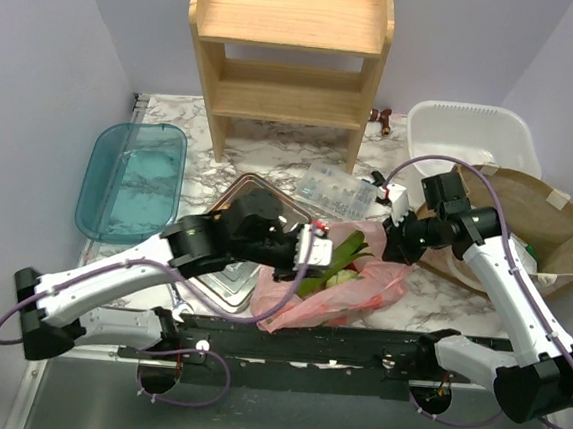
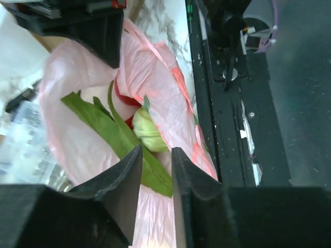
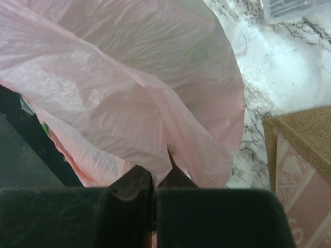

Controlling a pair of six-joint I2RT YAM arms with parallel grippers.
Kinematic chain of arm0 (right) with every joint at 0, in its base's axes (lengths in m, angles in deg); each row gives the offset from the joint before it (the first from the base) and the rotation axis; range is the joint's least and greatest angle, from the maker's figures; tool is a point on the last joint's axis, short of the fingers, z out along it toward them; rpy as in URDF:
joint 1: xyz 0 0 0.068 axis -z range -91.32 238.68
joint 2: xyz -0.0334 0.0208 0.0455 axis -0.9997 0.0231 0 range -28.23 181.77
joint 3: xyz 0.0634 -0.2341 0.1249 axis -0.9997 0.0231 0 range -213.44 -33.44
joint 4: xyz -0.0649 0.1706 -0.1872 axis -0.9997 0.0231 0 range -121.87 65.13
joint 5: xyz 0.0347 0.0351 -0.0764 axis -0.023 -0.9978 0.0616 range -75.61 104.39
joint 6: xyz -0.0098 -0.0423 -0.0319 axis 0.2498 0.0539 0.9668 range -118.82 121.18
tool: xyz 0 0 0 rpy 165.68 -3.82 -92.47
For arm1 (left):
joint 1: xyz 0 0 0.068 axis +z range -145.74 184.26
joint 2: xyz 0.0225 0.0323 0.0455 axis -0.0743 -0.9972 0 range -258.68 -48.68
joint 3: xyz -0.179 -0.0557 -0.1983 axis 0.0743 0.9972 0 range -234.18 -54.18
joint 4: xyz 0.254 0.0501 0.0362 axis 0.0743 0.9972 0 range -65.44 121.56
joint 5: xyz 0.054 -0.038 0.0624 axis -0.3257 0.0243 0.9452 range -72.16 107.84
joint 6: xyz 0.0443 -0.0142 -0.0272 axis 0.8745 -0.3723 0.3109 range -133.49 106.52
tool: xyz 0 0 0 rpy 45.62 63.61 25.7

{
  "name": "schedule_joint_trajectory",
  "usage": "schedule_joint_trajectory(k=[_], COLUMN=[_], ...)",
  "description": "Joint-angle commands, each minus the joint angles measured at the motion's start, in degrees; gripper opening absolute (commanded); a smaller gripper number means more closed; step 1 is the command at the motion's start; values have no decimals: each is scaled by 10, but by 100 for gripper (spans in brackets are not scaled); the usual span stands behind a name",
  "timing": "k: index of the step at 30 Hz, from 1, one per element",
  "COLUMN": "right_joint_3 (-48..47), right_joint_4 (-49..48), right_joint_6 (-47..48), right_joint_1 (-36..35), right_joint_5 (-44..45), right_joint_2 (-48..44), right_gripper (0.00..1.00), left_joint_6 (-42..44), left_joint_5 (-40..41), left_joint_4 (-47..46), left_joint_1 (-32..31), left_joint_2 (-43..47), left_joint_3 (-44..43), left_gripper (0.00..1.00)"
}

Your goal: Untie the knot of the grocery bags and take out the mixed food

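The pink grocery bag [image 1: 360,286] lies at the table's middle front with its mouth spread open; no knot shows. Inside are green leafy vegetables [image 1: 335,257], which also show in the left wrist view [image 2: 98,121] with a pale-green cabbage [image 2: 147,132] and something red [image 2: 124,95]. My left gripper [image 1: 309,249] is at the bag's left rim; its jaws [image 2: 156,150] stand a narrow gap apart over the leaves and pink film. My right gripper [image 1: 394,246] is at the bag's right rim, shut [image 3: 158,170] on a fold of the bag [image 3: 114,93].
A steel tray [image 1: 268,195] lies under my left arm. A teal tub [image 1: 134,181] is at the left, a wooden shelf [image 1: 290,54] at the back, a clear box [image 1: 339,187] behind the bag, and a white tub [image 1: 469,140] and burlap bag [image 1: 526,225] at the right.
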Motion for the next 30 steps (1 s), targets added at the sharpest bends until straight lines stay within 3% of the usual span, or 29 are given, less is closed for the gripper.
schedule_joint_trajectory(k=[1,5,8,12,17,21,30], right_joint_3=[-39,-91,-146,-129,-56,-39,-30], right_joint_4=[-35,-72,-68,-35,19,44,32], right_joint_6=[-16,-25,-30,25,67,53,13], right_joint_1=[-11,-24,-29,-29,-29,-29,-29], right_joint_5=[5,2,-11,27,58,74,113], right_joint_2=[26,70,98,82,33,15,20], right_gripper=[1,1,1,1,1,1,1], left_joint_6=[-89,-118,-159,-197,-196,-201,-242], left_joint_5=[14,65,102,181,182,176,251], left_joint_4=[-43,-81,-81,-108,-153,-173,-192], left_joint_1=[-18,-18,16,61,67,48,16], left_joint_2=[-105,-158,-194,-201,-193,-216,-322], left_joint_3=[19,42,54,86,109,105,69], left_gripper=[26,23,25,40,52,54,84])
